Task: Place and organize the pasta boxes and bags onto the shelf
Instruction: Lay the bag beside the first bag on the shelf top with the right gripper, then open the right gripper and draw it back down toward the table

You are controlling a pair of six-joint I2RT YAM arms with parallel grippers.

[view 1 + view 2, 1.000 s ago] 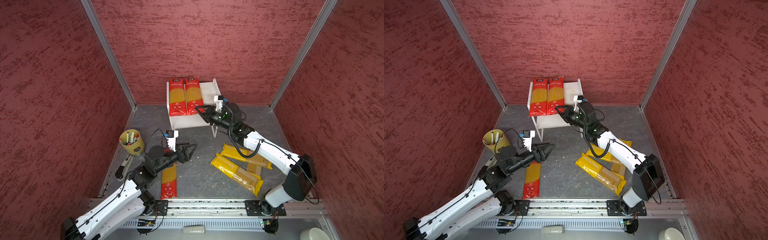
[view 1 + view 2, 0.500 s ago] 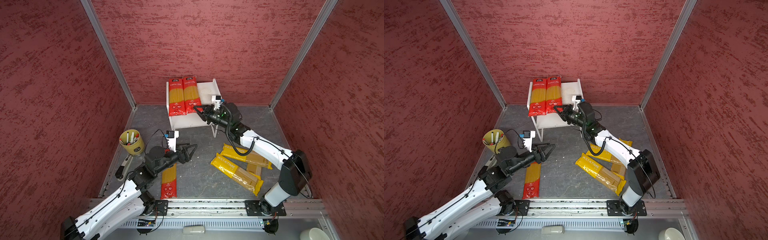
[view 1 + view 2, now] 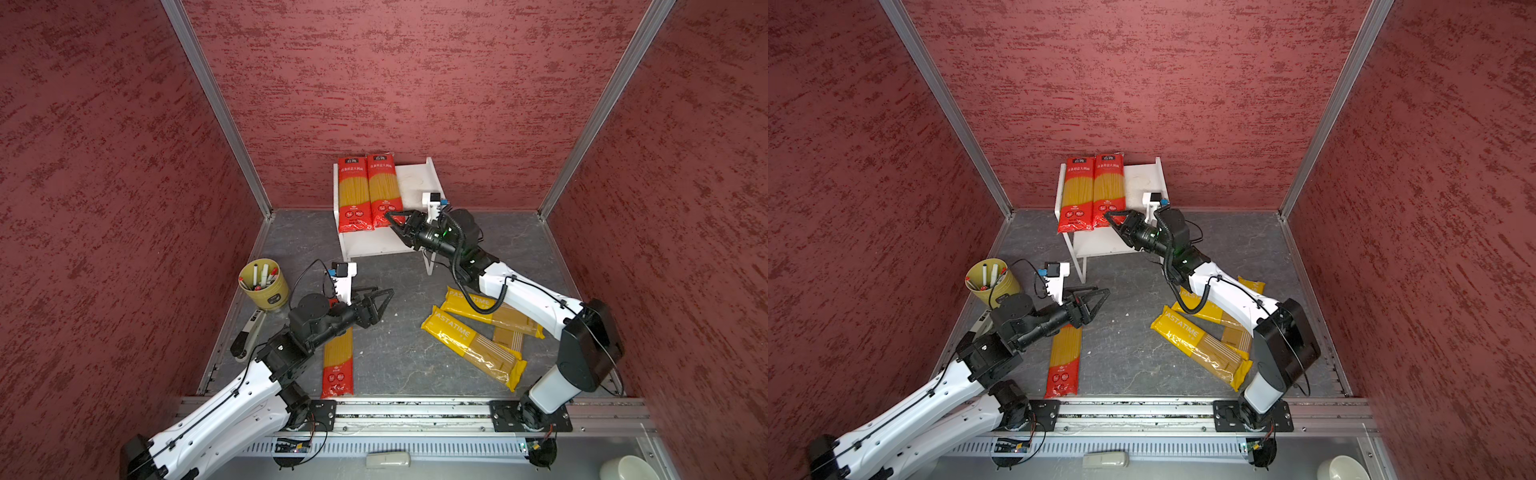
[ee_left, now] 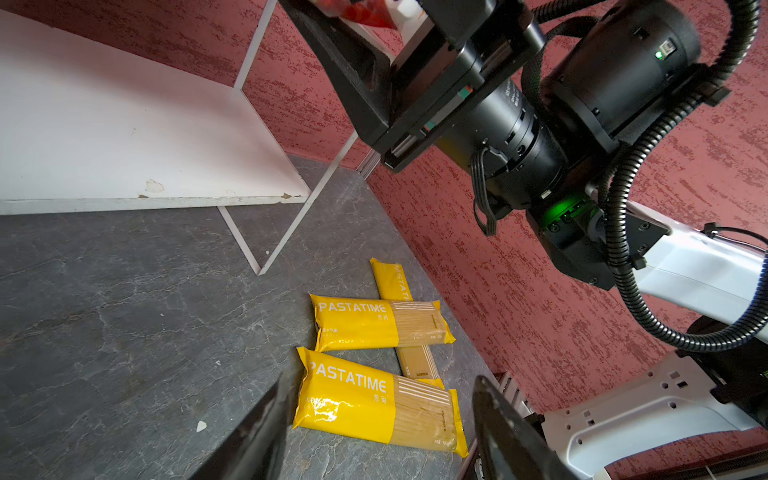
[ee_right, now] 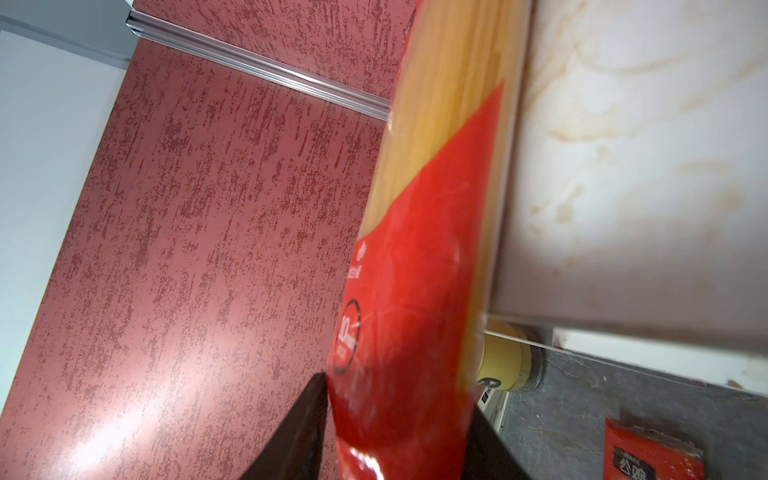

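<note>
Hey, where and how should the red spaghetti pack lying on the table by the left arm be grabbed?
Grip the red pack across its narrow width at the clear middle, coming down from above. It lies flat with both long sides free, and the open left gripper hovers just beyond its far end, so that arm probably suits.

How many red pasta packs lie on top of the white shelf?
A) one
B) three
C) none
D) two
D: two red packs lie side by side on the shelf, while the third red pack lies on the floor.
</note>
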